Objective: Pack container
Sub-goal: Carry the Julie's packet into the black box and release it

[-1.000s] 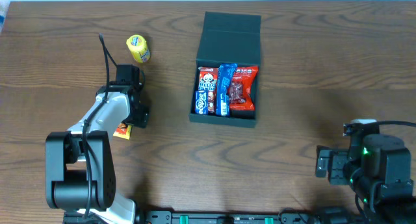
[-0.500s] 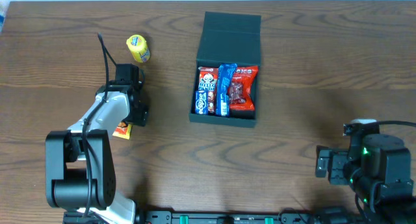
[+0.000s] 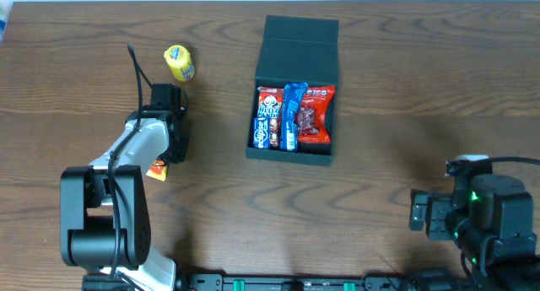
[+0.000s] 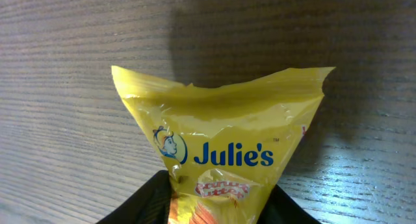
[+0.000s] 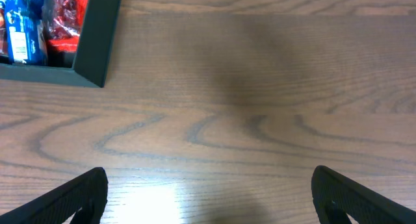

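The packing looks partly done, perhaps a little past halfway. The container [image 3: 289,154] sits open on the counter [image 3: 405,88] with its lid [image 3: 301,45] folded back. Four snacks already lie inside it: a red-and-white packet [image 3: 268,116], a small blue packet, a long blue packet [image 3: 292,114] and a red packet [image 3: 315,114], which together fill most of the floor. Two items are outside. One is the Julie's packet [image 4: 221,156], a yellow pouch that the left end effector [image 4: 214,211] has pinched by its lower end. The dark fingers [image 4: 146,204] are drawn in narrow against both sides of the foil, and the crimped top edge points away from the wrist. Whether the pouch has cleared the wood or only rests on it cannot be told from these views. The container lies off to the right of this end effector and somewhat farther out, well apart, so the carry across and the drop into the box are yet to come. The other item is a small yellow snack [image 3: 179,63], lying untouched just beyond the left end effector, near it. The right end effector [image 5: 208,208] hangs low with its fingers spread wide and nothing between them. One corner of the container shows ahead of it and to its left, well apart. As I judge it, what is left is placing the Julie's packet, fetching the small yellow snack, and probably folding the lid down. The narrow free space in the box may make the last two fits tight.
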